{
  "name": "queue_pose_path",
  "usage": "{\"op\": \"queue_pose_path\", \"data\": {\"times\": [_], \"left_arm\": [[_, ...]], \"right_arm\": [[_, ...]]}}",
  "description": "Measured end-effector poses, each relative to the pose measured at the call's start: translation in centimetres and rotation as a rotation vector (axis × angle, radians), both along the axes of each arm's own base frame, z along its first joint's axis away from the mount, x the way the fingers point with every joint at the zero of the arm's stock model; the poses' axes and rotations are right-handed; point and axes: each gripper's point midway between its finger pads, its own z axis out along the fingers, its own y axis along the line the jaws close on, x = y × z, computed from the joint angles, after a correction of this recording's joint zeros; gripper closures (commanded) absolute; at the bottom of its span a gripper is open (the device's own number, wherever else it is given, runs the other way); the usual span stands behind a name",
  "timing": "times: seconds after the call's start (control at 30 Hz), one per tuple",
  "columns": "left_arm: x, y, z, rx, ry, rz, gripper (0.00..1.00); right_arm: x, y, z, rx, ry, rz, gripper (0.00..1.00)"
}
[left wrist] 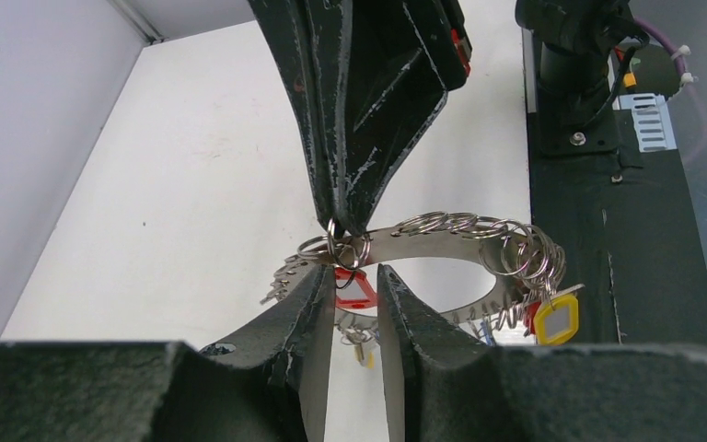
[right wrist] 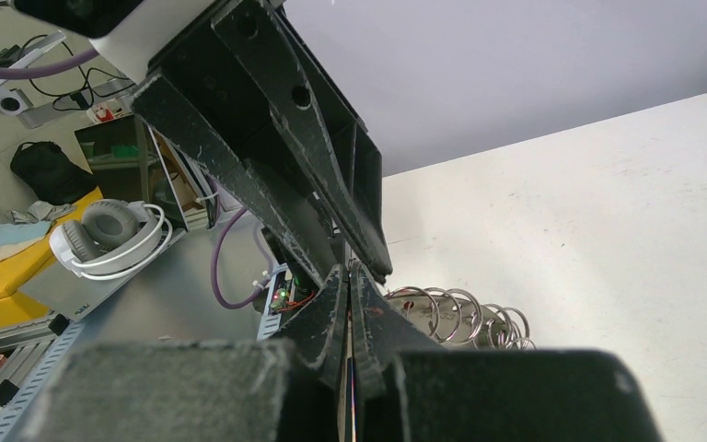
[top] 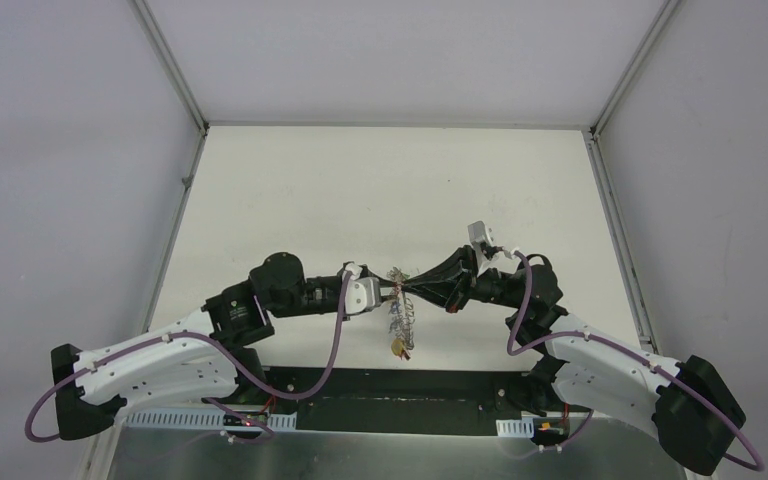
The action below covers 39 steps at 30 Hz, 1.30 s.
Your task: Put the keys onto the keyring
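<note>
Keyring (left wrist: 428, 247) caught between the right fingers: a broad silver band fringed all round with small split rings, the pale counter (left wrist: 193, 166) showing through its opening. Right fingers (left wrist: 342, 216) pressed tight together, reaching down from the top of the left wrist view and pinching the band's rim among a bunch of little rings right at their tips. Left fingers (left wrist: 318, 299) directly opposite, almost tip to tip with the right pair, narrowly parted and closing, with nothing gripped yet; red plastic showing beyond the gap, just beneath the right fingertips and close against the rim. Yellow tag (left wrist: 557, 318) dangling from the band well off to the right of both pairs of fingers. In the right wrist view, no gap between the right fingers, split rings fanning out just to the right of their tips. From overhead, ring seen edge-on, running from the meeting fingertips toward the near edge of the counter, yellow tag at that near end.
</note>
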Motion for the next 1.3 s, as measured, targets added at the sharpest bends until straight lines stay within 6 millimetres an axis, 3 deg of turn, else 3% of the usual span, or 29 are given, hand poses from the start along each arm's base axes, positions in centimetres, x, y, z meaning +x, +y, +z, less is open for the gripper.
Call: {"op": "queue_pose_path", "data": {"times": [0.17, 0.33, 0.7, 1.3], "left_arm": [[-0.1, -0.2, -0.9, 0.02, 0.009, -0.005, 0.78], [0.0, -0.2, -1.1, 0.028, 0.009, -0.003, 1.0], [0.0, -0.2, -1.1, 0.019, 0.052, 0.02, 1.0], [1.4, -2.3, -0.5, -0.054, 0.574, 0.248, 1.0]], "right_arm": [[0.0, 0.0, 0.0, 0.0, 0.0, 0.0, 1.0], [0.0, 0.0, 0.0, 0.0, 0.0, 0.0, 1.0], [0.3, 0.0, 0.1, 0.003, 0.002, -0.014, 1.0], [1.9, -1.2, 1.0, 0.012, -0.06, -0.157, 1.0]]}}
